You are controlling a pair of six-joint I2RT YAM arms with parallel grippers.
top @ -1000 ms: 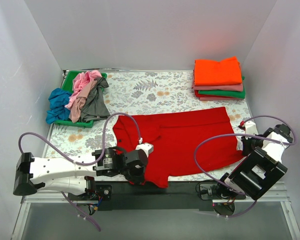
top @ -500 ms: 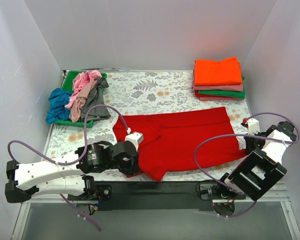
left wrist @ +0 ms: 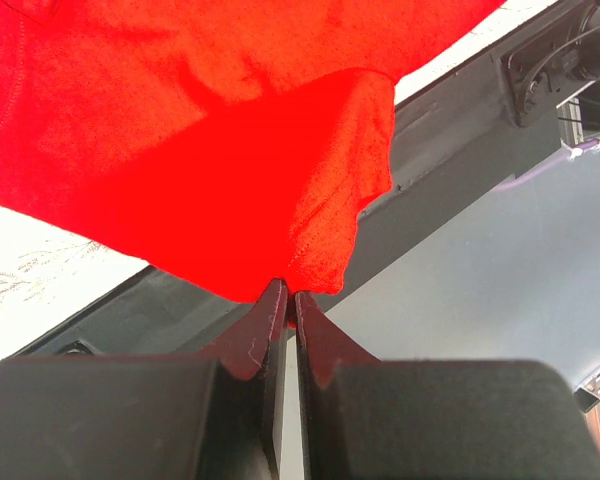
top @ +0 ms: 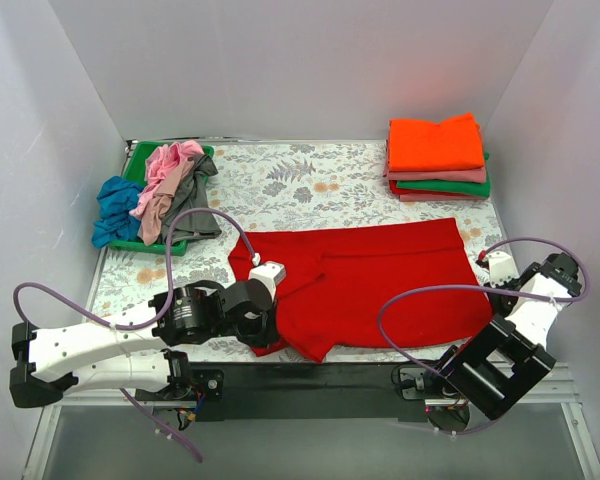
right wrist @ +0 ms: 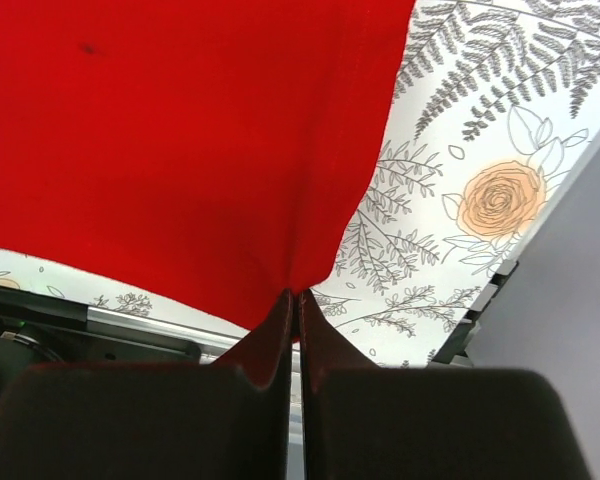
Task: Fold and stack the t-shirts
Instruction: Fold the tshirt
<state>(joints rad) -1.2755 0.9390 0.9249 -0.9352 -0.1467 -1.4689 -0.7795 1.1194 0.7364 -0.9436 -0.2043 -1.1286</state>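
**Red t-shirt pinched at both near corners**

Closed tight with the left tool (left wrist: pixel 287 300) on a near-left fold of the red t-shirt (top: pixel 380 285), thin cloth nipped between the tips. Drooping there past the black front rail (left wrist: pixel 450 130), just off the near edge of the tabletop.

Closed likewise with the right tool (right wrist: pixel 297 300), tips together on the near-right corner of the same shirt, low over the floral tablecloth (right wrist: pixel 450 120).

Stretched between the two grips along the front of the tabletop. Long axis running left to right, with the right end a little farther back than the left. Bunched and doubled over at the left end, smooth and flat toward the right. Cannot tell which end carries the collar.

Farther out, at the far right corner: a neat stack of folded t-shirts, with the orange t-shirt (top: pixel 435 143) on top and pink and green layers under it, well apart from the red one.

At the far left: a green tray (top: pixel 138 155) heaped with loose shirts. Among them the pink t-shirt (top: pixel 165 165) and the grey t-shirt (top: pixel 190 200), with the blue t-shirt (top: pixel 113 210) spilling over the tray's left rim.
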